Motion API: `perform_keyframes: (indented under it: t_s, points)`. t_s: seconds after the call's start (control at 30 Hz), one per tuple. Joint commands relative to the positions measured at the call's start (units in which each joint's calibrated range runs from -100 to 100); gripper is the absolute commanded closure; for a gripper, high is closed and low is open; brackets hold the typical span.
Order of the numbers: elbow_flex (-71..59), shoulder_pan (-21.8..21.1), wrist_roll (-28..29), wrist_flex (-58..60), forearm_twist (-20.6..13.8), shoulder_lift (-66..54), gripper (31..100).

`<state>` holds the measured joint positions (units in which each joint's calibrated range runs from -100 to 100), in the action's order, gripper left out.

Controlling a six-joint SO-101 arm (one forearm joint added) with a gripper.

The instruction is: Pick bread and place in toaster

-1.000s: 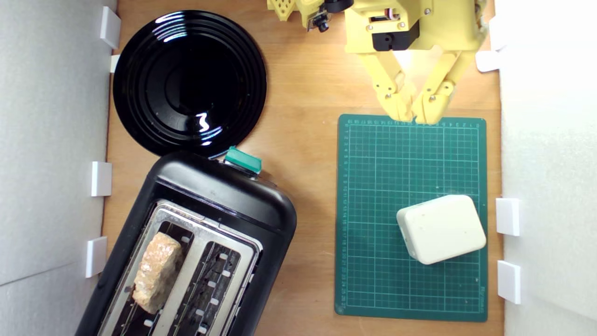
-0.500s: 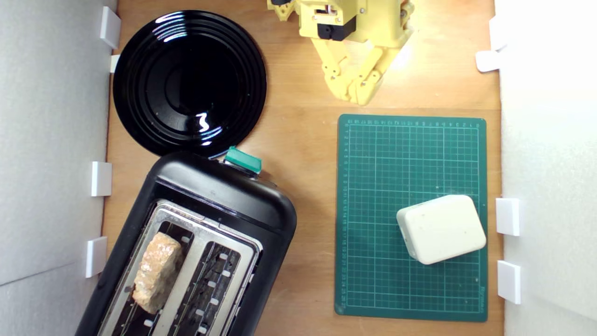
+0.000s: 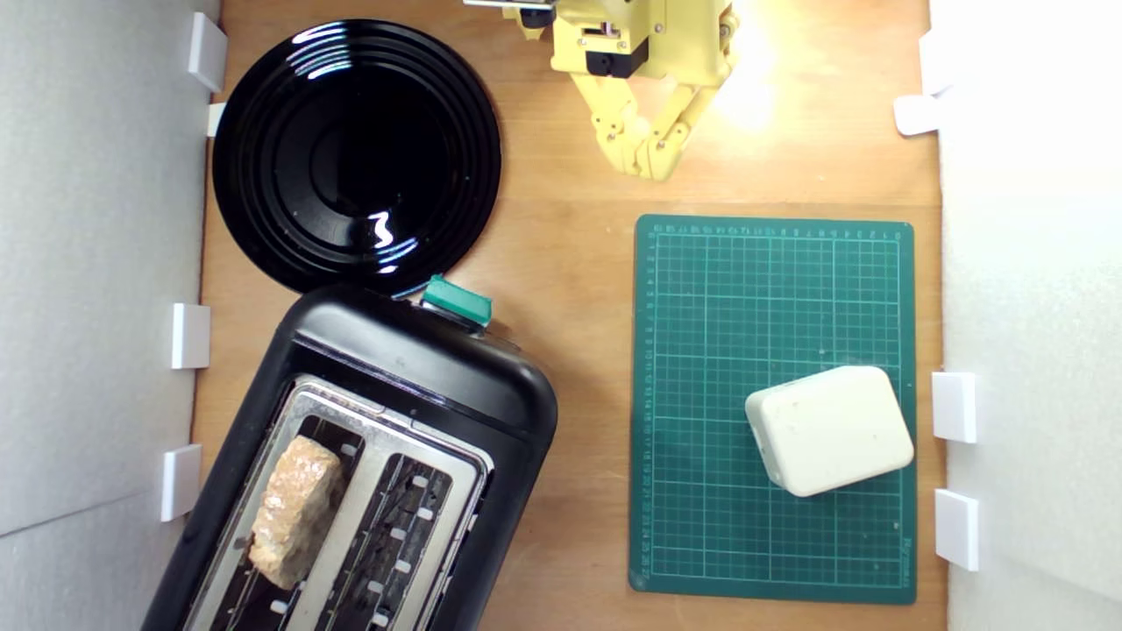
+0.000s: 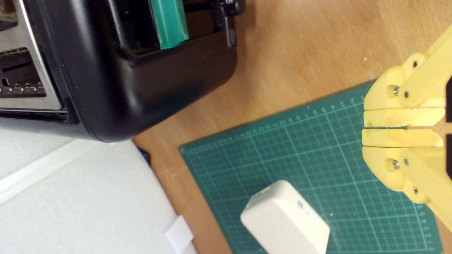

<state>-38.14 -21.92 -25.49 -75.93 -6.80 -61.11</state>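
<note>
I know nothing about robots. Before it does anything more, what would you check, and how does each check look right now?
1. Bread sits in a toaster slot: ok.
2. Gripper is shut and holds nothing: ok.
3. Gripper is apart from the toaster and the black plate: ok.
4. White block lies on the green mat, apart from the gripper: ok.
5. Teal lever pressed down: cannot tell.
6. Second slot is free of bread: ok.

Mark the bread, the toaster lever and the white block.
bread (image 3: 294, 510), exterior view, middle of its crumb face.
toaster lever (image 3: 457, 301), exterior view, its teal top.
white block (image 3: 831, 429), exterior view, centre of its top.
</note>
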Motion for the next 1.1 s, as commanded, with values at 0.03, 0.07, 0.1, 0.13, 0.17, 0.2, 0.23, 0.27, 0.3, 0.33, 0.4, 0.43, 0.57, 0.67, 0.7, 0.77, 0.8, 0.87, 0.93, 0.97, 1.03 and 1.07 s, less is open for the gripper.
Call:
perform_keyframes:
  t_s: [0.03,0.07,0.1,0.13,0.17,0.2,0.23,0.27,0.3,0.33,0.4,0.43,0.57,0.67,0.7,0.77,0.8,0.87,0.93,0.97,1.03,1.07]
  points:
    - [-7.5,0.6,-1.1,2.0,-0.5,-7.0,91.3]
    - [-9.6,0.6,-1.4,2.1,-0.5,-8.5,92.3]
    - [-11.9,0.6,-1.8,2.1,-0.5,-10.3,93.1]
    - [-14.1,0.6,-2.2,2.1,-0.6,-11.9,93.9]
    - [-16.5,1.2,-2.4,2.1,-0.5,-13.8,94.4]
    - [-18.2,1.5,-2.5,2.1,-0.5,-14.9,94.5]
    - [-20.3,1.9,-2.5,2.2,-0.5,-16.4,94.4]
    - [-22.0,1.9,-2.7,2.6,-0.2,-17.8,94.4]
    - [-23.5,1.9,-2.7,3.1,-0.2,-19.0,94.4]
    - [-25.3,1.9,-2.7,3.6,-0.4,-20.4,94.4]
    - [-28.3,1.9,-2.7,4.7,-0.5,-22.8,94.4]
    - [-29.8,1.9,-2.7,4.9,-0.5,-24.1,94.4]
    - [-36.1,1.9,-2.7,5.1,0.0,-29.2,94.4]
    - [-40.3,1.9,-2.7,5.1,-0.4,-32.4,94.4]
    - [-41.3,1.9,-2.7,5.1,-0.5,-33.2,94.4]
    - [-43.8,1.9,-2.7,5.1,-0.5,-35.8,94.4]
    - [-45.3,1.9,-2.7,5.1,-0.5,-37.1,94.4]
    - [-46.8,1.9,-2.7,5.2,-0.5,-37.8,94.5]
    - [-47.2,1.9,-2.7,6.5,-0.5,-37.6,94.5]
    - [-47.3,1.9,-2.7,7.2,-0.5,-37.6,94.5]
    - [-48.7,2.0,-2.7,8.9,-0.6,-37.6,94.5]
    - [-50.0,2.0,-2.7,9.7,-0.7,-37.6,94.5]
